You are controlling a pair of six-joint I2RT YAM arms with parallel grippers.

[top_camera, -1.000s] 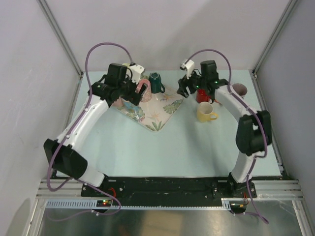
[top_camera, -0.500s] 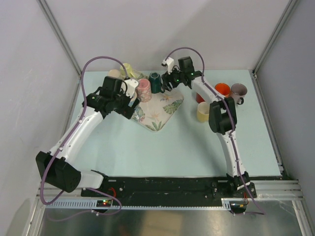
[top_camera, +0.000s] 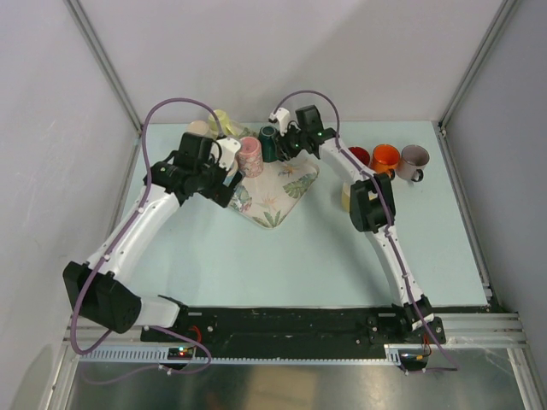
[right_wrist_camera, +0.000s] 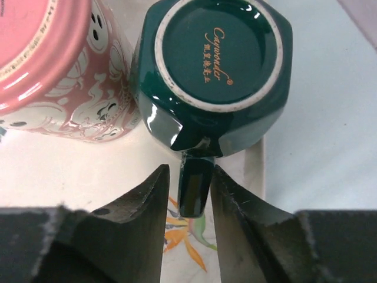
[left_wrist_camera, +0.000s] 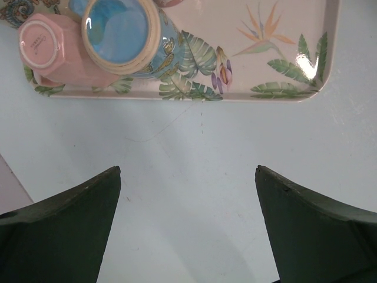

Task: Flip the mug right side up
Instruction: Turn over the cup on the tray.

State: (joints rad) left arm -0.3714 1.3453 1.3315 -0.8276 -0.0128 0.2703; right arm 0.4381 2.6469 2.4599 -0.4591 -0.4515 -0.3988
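One green mug [right_wrist_camera: 218, 65] sits base-up at the floral tray's [left_wrist_camera: 306, 17] far corner. The right end effector [right_wrist_camera: 189, 177] straddles its handle; whether it is clamped I cannot tell. The left end effector [left_wrist_camera: 187, 177] gapes empty just off the tray. This looks like the grasp step; next it needs a firm pinch, then lift and invert.

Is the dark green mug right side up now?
No, the dark green mug sits upside down, its printed base facing up.

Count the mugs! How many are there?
8 show from above: green mug and pink mug on the tray; yellowish mug and cream mug beyond the left arm; red mug, orange mug, grey mug at back right; yellow mug beside the right arm. Arms may hide more.
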